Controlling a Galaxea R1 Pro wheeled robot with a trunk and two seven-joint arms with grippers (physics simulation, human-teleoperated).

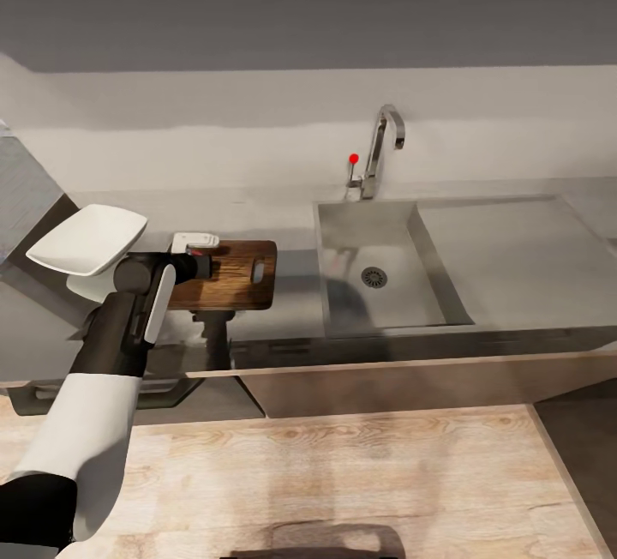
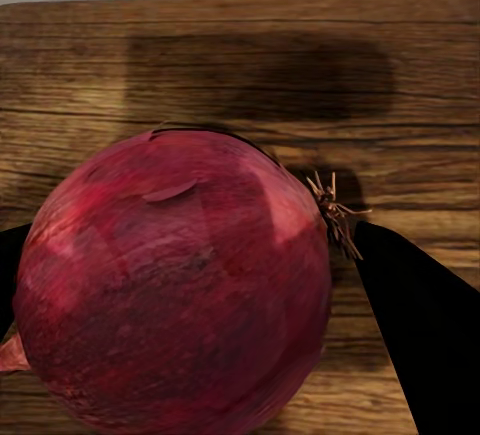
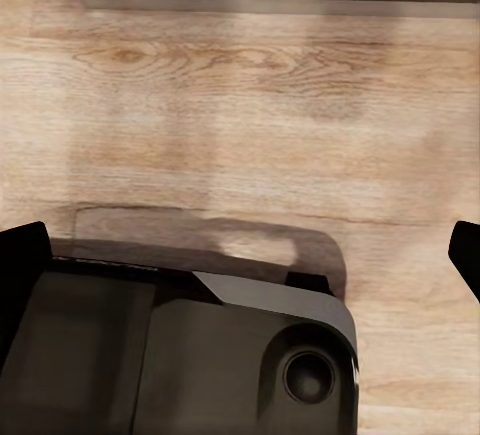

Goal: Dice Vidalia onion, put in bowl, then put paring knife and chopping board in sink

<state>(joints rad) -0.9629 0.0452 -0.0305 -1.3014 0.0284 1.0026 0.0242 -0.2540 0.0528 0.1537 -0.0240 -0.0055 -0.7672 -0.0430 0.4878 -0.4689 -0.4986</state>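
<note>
left wrist view: left fingers [image 2: 420, 335] clamped on onion [image 2: 175, 285] (over chopping board [image 2: 240, 65]).

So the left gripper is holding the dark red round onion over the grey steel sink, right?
Not quite. The left gripper holds the dark red round onion over the brown wooden chopping board, not the grey steel sink; the left wrist view shows wood grain right behind it.
</note>
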